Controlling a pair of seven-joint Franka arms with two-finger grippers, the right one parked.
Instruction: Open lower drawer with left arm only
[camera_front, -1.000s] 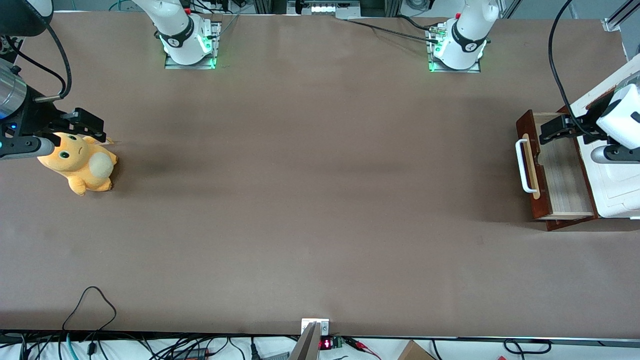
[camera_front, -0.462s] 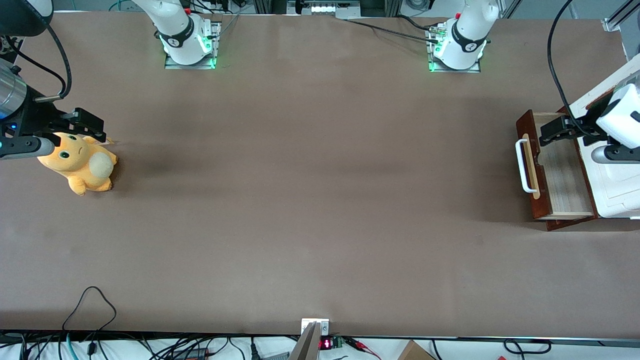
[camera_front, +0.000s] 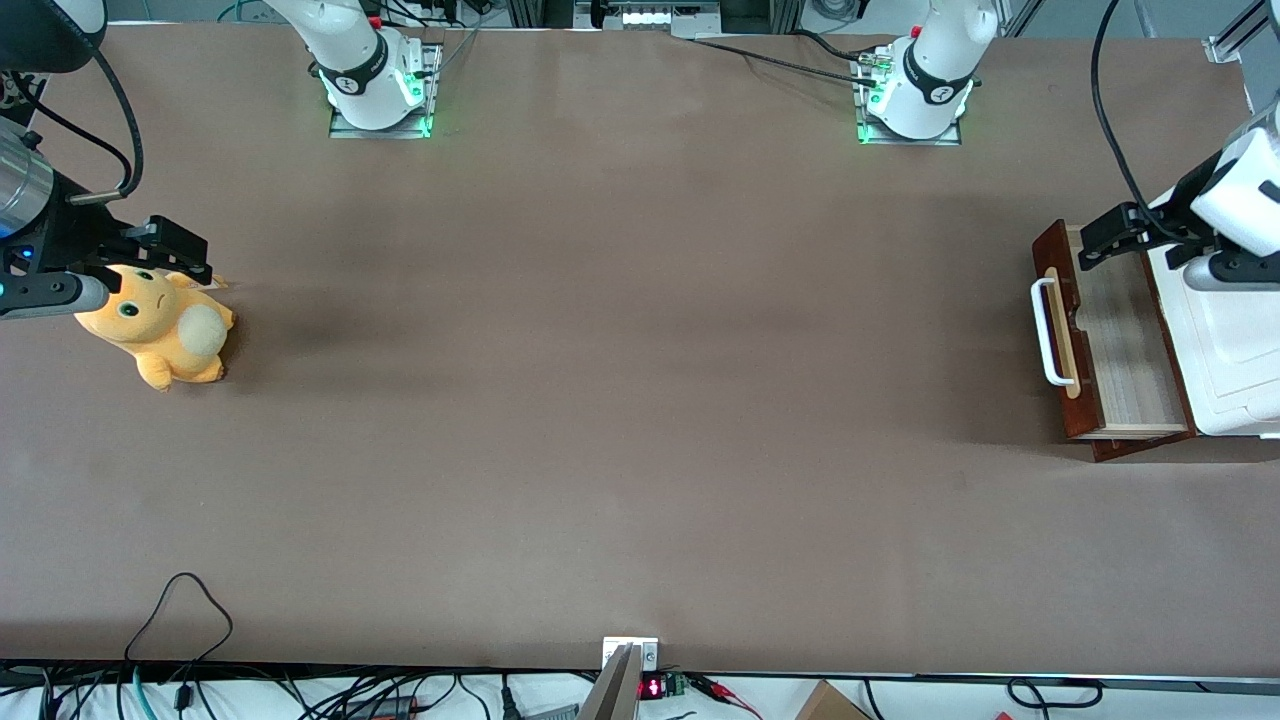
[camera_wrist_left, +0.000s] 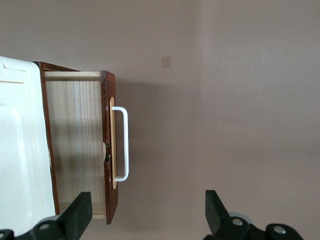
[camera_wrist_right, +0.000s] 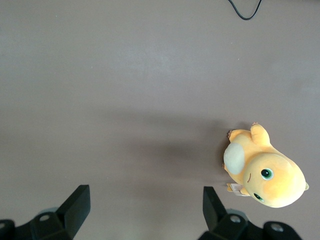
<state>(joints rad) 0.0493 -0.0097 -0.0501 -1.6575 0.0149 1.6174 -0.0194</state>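
The lower drawer (camera_front: 1115, 335) stands pulled well out of the white cabinet (camera_front: 1225, 340), light wood floor showing. The left arm (camera_front: 1245, 195) holds its gripper (camera_front: 1100, 238) spread wide and empty, above the drawer's corner farther from the front camera. Descending here could clip the drawer front (camera_wrist_left: 108, 150) or white bar handle (camera_wrist_left: 122, 144) below it. Bare table (camera_front: 640, 400) lies open toward the parked arm's end.

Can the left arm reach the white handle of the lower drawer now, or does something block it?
Probably yes. The gripper hangs open above the lower drawer's end farther from the front camera. The handle stands free, with only bare table in front of it.
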